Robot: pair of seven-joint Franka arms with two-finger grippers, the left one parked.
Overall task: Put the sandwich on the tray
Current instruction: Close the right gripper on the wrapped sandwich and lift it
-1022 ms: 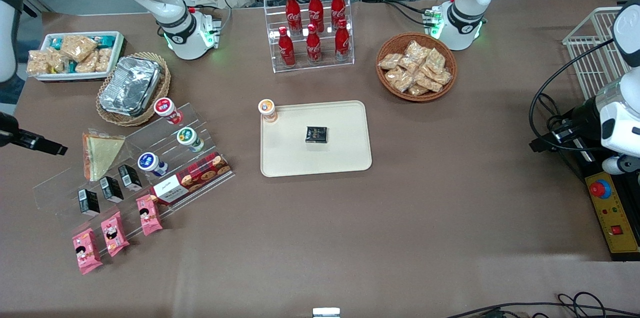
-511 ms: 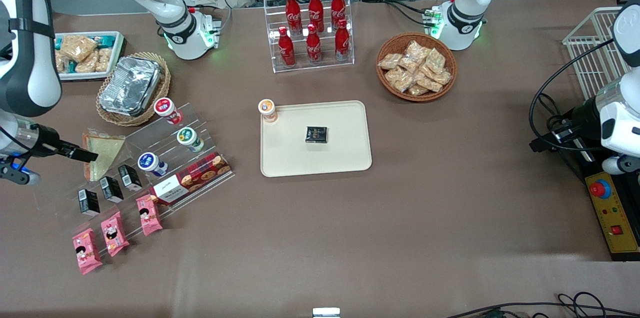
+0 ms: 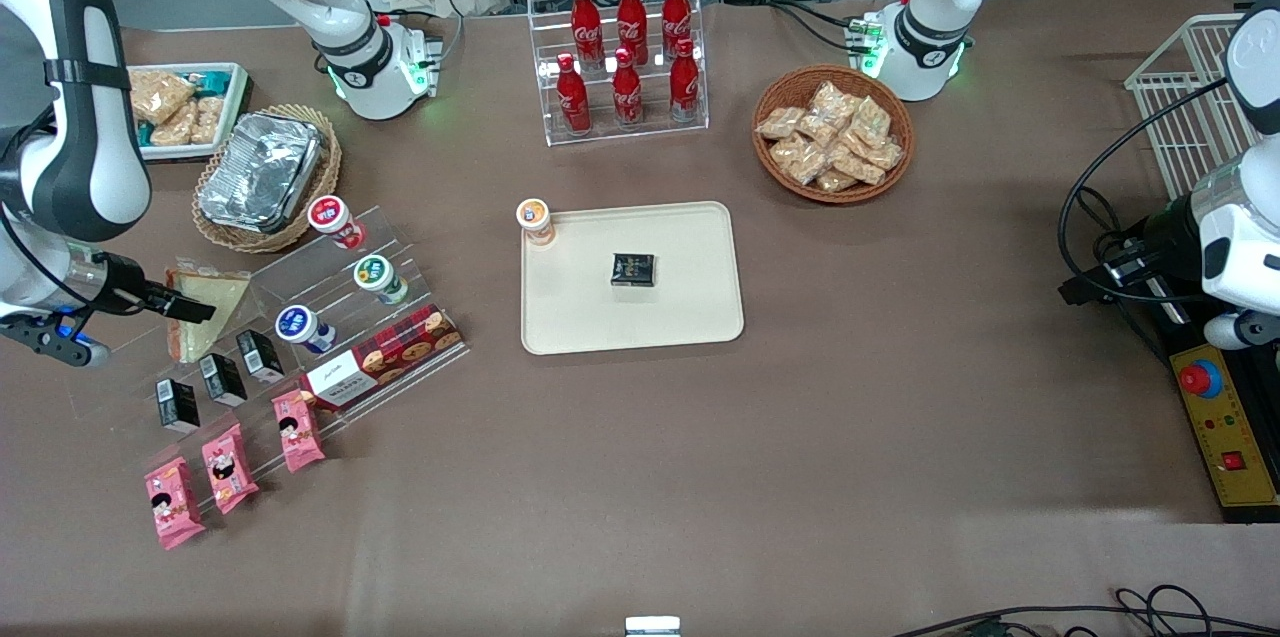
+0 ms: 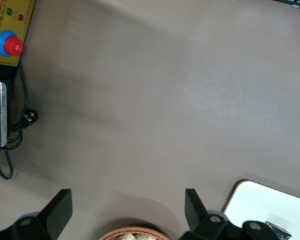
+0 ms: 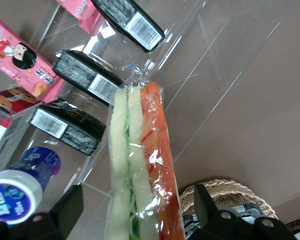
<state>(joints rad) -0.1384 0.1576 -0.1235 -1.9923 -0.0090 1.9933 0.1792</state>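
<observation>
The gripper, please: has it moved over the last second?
Yes. The gripper has advanced from the table's edge to the sandwich on the clear stand, fingers open.

Even, bright overhead light across brown paper-covered tabletop (image 3: pixel 850 437); shadows soft and short. Faint darker band along tabletop edge nearest front camera. Glare on crinkled silver foil container (image 3: pixel 260 172) and on clear acrylic stepped display stand (image 3: pixel 300 317). From my wrist, clear-wrapped triangular sandwich with orange and green filling (image 5: pixel 140 170) sharp, white specular spots on its plastic film; acrylic edges flash bright. My black fingers (image 5: pixel 65 212) dark and slightly soft at frame edge. Front view sharp throughout.
</observation>
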